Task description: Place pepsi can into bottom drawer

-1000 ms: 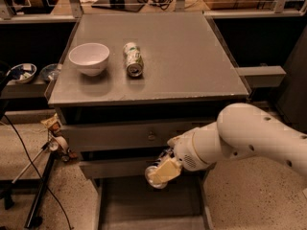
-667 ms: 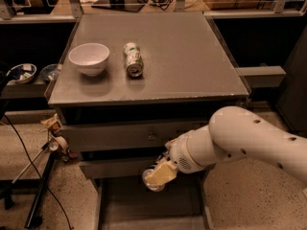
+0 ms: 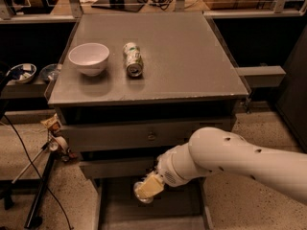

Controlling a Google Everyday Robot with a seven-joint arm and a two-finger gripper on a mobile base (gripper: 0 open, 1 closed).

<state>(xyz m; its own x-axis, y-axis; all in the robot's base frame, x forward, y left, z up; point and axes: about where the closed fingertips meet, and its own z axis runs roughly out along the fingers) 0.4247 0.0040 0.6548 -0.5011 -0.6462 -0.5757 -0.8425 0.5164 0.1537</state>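
Lower and further left than a second ago, your tool (image 3: 146, 191) hangs over the open bottom drawer (image 3: 180, 210), under the table (image 3: 192, 56). You're at the placing step: descend, then release. The tool is clamped; the pepsi can is plainly visible at its tip

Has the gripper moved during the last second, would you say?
Yes. The gripper dropped and shifted view-left from the drawer knob, over the bottom drawer.

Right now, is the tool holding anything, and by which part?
Yes: the tool hangs over the bottom drawer, the can held at its fingertips, one round end showing.
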